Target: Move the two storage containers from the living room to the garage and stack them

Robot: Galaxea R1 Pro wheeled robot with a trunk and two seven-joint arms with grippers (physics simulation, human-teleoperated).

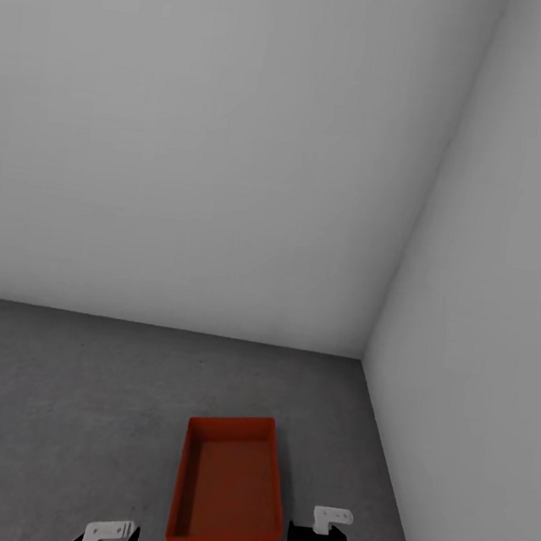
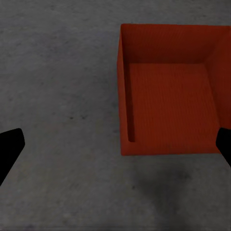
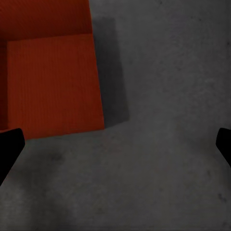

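Red-orange storage container point(image 1: 229, 487) sits empty on concrete garage floor point(image 1: 55, 413) near wall corner; likely light, rigid, thin-walled, so pinch opposite long rims; left gripper point(image 2: 115, 147) and right gripper point(image 3: 115, 147) both spread, empty.

We saw a red-orange storage container point(image 1: 228, 491) on speckled dark grey floor point(image 1: 57, 396); walls point(image 1: 221, 127) appeared plain whitish-grey.

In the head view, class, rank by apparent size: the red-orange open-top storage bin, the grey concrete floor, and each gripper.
1. The dark grey speckled concrete floor, largest.
2. The red-orange rectangular open-top storage bin.
3. The left gripper and right gripper: both partly cut off by the frame edge, the right one appearing larger.
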